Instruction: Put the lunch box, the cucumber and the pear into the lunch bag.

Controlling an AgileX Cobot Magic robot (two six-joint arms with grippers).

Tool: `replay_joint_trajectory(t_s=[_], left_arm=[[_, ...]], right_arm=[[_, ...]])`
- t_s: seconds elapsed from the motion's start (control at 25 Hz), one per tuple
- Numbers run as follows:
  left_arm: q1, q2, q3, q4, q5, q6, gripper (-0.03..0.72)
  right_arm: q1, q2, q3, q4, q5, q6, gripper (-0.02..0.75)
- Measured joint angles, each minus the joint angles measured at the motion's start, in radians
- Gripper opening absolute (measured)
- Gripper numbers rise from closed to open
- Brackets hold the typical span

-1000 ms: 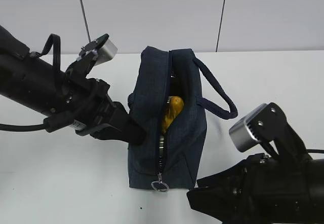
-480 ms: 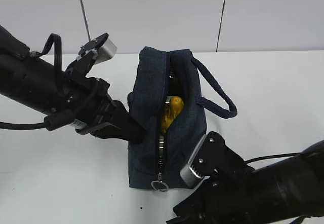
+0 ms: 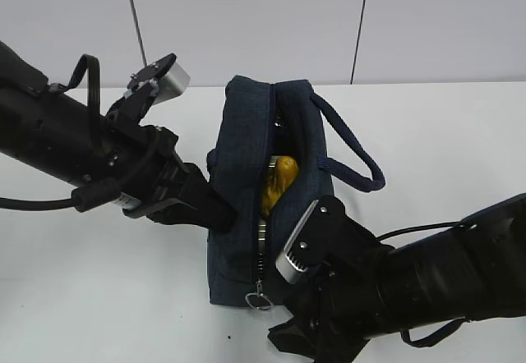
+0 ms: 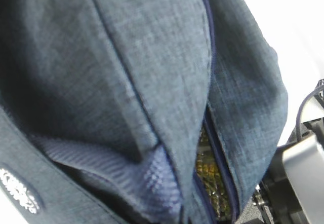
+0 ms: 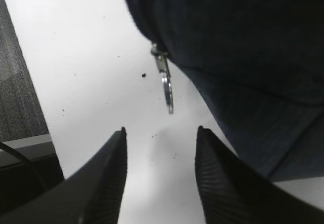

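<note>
The navy lunch bag [image 3: 246,166] stands upright mid-table with its zipper partly open. The yellow pear [image 3: 278,181] shows through the gap, and a yellowish patch [image 4: 207,168] shows in the left wrist view. The lunch box and the cucumber are hidden. My left gripper [image 3: 223,215] presses into the bag's left side and looks shut on its fabric [image 4: 126,82]. Its fingers are hidden. My right gripper [image 5: 161,133] is open and empty, low on the table just short of the metal ring pull [image 5: 167,89], which hangs at the bag's near end [image 3: 260,300].
The white table [image 3: 99,297] runs to a white wall behind. The bag's looped handle [image 3: 353,162] sticks out to the right, above my right arm [image 3: 427,281]. A grey floor strip [image 5: 15,82] marks the table edge in the right wrist view.
My right arm has swung left and forward from the lower right corner to the bag's near end by the ring pull. The left arm and the bag have not moved.
</note>
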Motion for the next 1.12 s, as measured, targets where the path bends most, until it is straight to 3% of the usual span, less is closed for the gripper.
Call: replay_joint_trajectory(t_s=[0.52,0.8,1.12], left_arm=[[0.0,0.0,0.0,-0.003,0.0,0.0,-0.015],[0.0,0.0,0.0,-0.01,0.0,0.0,-0.015],[0.0,0.0,0.0,-0.012,0.0,0.0,-0.015]], right_arm=[[0.0,0.006,-0.059,0.0,-0.024,-0.05,0.354],[0.0,0.072,-0.085,0.0,0.041,-0.053,0.349],[0.0,0.098,-0.101,0.0,0.069,-0.055,0.139]])
